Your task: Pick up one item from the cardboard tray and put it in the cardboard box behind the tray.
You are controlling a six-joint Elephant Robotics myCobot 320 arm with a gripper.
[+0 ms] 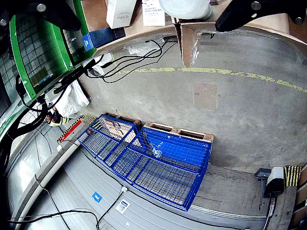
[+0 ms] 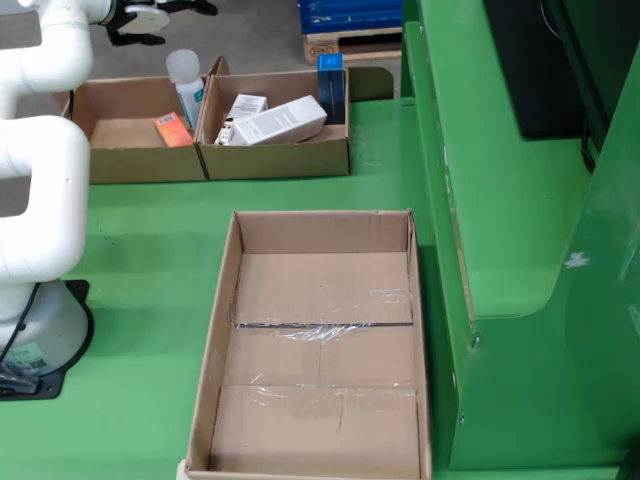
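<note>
Cardboard tray [image 2: 275,155]: shallow, open-topped, two compartments, at the far end of the green surface. Left compartment: white bottle [image 2: 187,85], upright; small orange pack [image 2: 172,130]. Right compartment: long white carton [image 2: 280,121], lying flat; blue box [image 2: 330,80], upright. Cardboard box [image 2: 320,350]: large, open, taped floor, nearest the fixed camera

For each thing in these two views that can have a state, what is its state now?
Large cardboard box: open, nothing inside.
Right tray: open, holds cartons.
Left tray: open, holds an orange item.
White bottle: upright, capped.
White carton: lying on its side.
Blue box: standing upright.
Gripper: above the left tray, fingers apart, holding nothing.
Blue mesh cage: on wooden pallets.
</note>
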